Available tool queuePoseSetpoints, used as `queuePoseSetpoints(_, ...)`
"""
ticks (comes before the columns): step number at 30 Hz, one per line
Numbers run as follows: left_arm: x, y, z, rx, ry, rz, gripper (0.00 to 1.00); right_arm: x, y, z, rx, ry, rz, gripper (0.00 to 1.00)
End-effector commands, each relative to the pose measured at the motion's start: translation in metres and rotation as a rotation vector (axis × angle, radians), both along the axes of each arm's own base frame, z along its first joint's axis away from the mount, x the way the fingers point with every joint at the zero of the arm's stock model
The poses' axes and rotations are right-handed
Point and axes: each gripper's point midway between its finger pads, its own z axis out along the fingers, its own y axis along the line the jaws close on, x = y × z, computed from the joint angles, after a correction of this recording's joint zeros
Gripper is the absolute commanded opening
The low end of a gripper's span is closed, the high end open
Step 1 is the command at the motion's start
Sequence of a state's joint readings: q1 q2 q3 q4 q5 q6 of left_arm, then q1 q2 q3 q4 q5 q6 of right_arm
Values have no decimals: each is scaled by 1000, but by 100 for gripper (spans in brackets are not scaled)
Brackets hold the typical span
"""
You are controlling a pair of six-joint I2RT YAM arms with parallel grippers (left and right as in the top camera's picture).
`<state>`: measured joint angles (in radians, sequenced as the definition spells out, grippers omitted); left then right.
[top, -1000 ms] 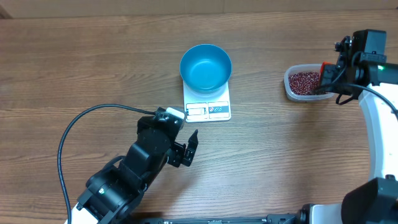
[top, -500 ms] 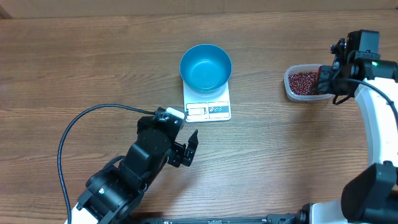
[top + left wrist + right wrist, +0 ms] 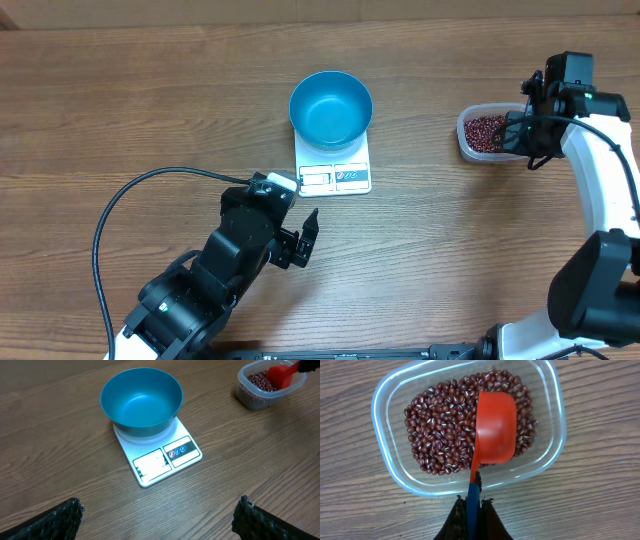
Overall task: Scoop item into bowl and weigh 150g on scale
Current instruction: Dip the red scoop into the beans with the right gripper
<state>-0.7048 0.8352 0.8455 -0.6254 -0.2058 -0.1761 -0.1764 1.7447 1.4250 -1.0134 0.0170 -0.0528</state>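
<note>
One blue bowl (image 3: pixel 331 108) sat on one white scale (image 3: pixel 334 177). One clear tub (image 3: pixel 466 140) held the many beans (image 3: pixel 485 131). The left pincer (image 3: pixel 157 512) was spread wide and empty. The right pincer (image 3: pixel 474 510) pinched the handle of one red scoop (image 3: pixel 494 427), whose cup lay on the beans.

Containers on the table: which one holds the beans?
The clear tub, where the right gripper's red scoop sits; the blue bowl on the scale is empty.

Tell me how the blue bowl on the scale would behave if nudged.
The bowl looks empty and plastic, so probably light and easy to slide. It sits loose on the smooth scale, so a push might shift it off-centre. Rounded sides may let it rock.
</note>
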Motion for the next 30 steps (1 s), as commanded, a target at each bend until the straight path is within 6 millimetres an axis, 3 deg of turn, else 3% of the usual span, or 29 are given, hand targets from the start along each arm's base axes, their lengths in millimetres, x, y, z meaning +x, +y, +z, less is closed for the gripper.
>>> queuePoseSetpoints(1, 0, 2, -2, 18, -6, -3, 100, -2, 5, -8, 35, 21, 10, 4)
queuePoseSetpoints(18, 0, 2, -2, 18, -6, -3, 99, -1, 29, -14, 175, 25, 50, 4)
queuePoseSetpoints(30, 0, 2, -2, 18, -6, -3, 100, -5, 16, -19, 230, 35, 2, 4)
